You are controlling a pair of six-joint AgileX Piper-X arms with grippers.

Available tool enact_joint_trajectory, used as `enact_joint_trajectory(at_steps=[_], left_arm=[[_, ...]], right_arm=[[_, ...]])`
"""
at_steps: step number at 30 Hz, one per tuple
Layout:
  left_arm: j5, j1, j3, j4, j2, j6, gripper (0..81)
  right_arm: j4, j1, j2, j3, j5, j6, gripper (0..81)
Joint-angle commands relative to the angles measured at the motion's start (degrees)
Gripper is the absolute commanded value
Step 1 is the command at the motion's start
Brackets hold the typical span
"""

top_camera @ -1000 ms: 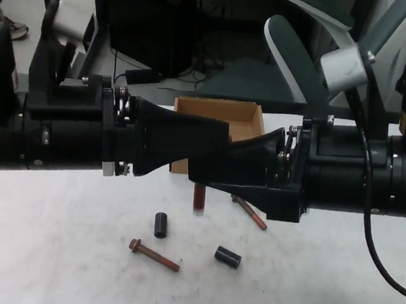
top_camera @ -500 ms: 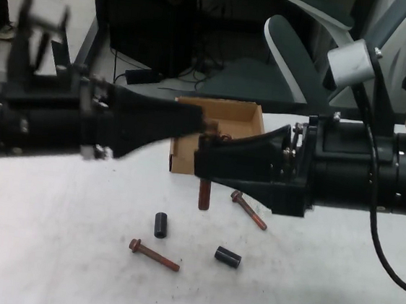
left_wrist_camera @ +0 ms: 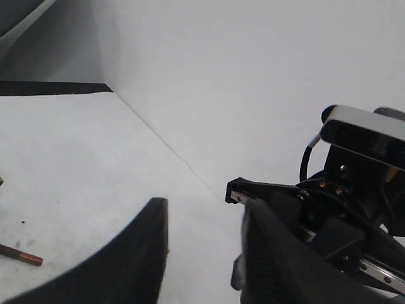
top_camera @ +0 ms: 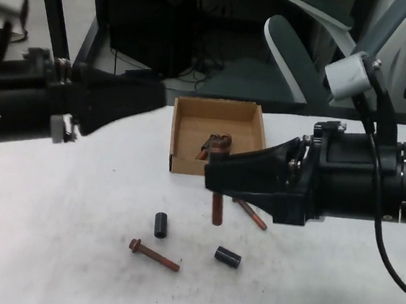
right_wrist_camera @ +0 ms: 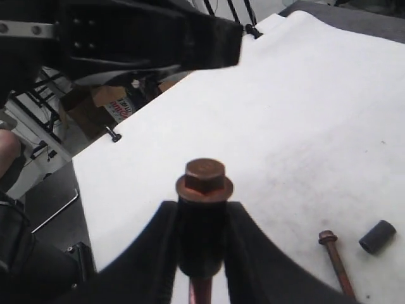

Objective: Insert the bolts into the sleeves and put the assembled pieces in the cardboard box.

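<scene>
Right gripper (right_wrist_camera: 201, 212) is clamped on a black sleeve (right_wrist_camera: 201, 231) with a bolt (right_wrist_camera: 204, 179) through it, held upright above the bench (top_camera: 47, 252), just in front of the cardboard box (top_camera: 184, 124). Left gripper (left_wrist_camera: 204, 212) stands apart, fingers spread, empty. 2 pieces (top_camera: 215, 144), apparently assembled, lie in the box. 2 loose sleeves (top_camera: 160, 224) (top_camera: 227, 257) and 2 loose bolts (top_camera: 154, 256) (top_camera: 250, 211) lie unassembled on the bench. Judged under half done.

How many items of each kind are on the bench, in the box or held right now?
Cardboard box: 1
Loose bolts: 2
Loose sleeves: 2
Bolts in sleeves: 3, one in the right hand, two in the box, their sleeves hard to make out
Total: 8
</scene>
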Motion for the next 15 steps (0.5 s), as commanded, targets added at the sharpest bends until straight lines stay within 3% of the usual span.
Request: enact_joint_trajectory(at_steps=[1, 7, 15], left_arm=[[1.11, 1.90, -0.11, 2.36, -2.47, 0.78, 24.7], [1.28, 6.07, -0.11, 14.42, -8.42, 5.29, 12.9], [-3.85, 8.85, -0.11, 24.69, -16.60, 7.34, 12.8]], right_arm=[[2.63, -3.17, 1.78, -3.25, 2.37, -0.54, 0.3], [12.16, -7.99, 12.53, -15.56, 5.20, -6.40, 0.3], [18.76, -13.25, 31.80, -34.49, 9.86, -9.04, 0.3]])
